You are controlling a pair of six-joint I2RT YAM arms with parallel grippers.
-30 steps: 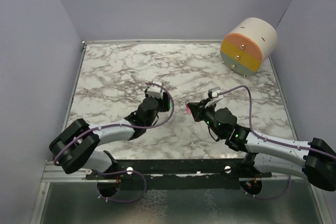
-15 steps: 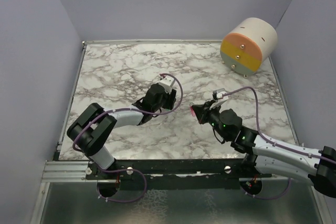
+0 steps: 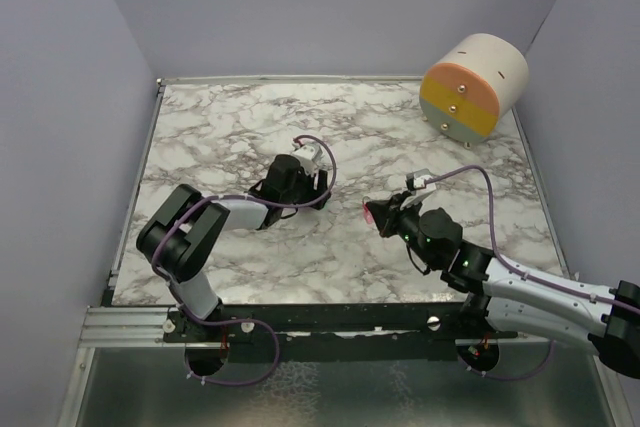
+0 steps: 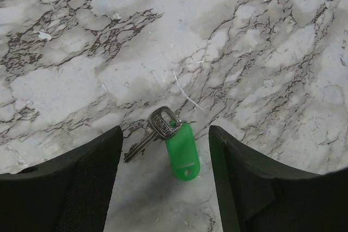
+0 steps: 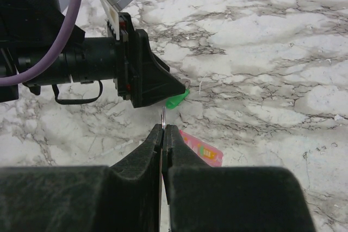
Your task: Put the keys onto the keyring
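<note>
Green key [image 4: 182, 150]: short green tag joined to a metal blade, flat on the worktop [image 4: 261, 52], mid-slab, well clear of edges, bare marble around. Left gripper [image 4: 166, 137] released, straddling it without contact. Right gripper [image 5: 163, 133] clenched on thin ring [image 5: 163, 115]; pink key [image 5: 202, 149] just beside its tips.

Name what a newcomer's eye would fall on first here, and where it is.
The green key lies on the marble table between the fingers of the open left gripper, untouched. The right gripper, close by, is shut on a thin ring with a pink tag under it. A striped drum rests at the far right corner.
</note>
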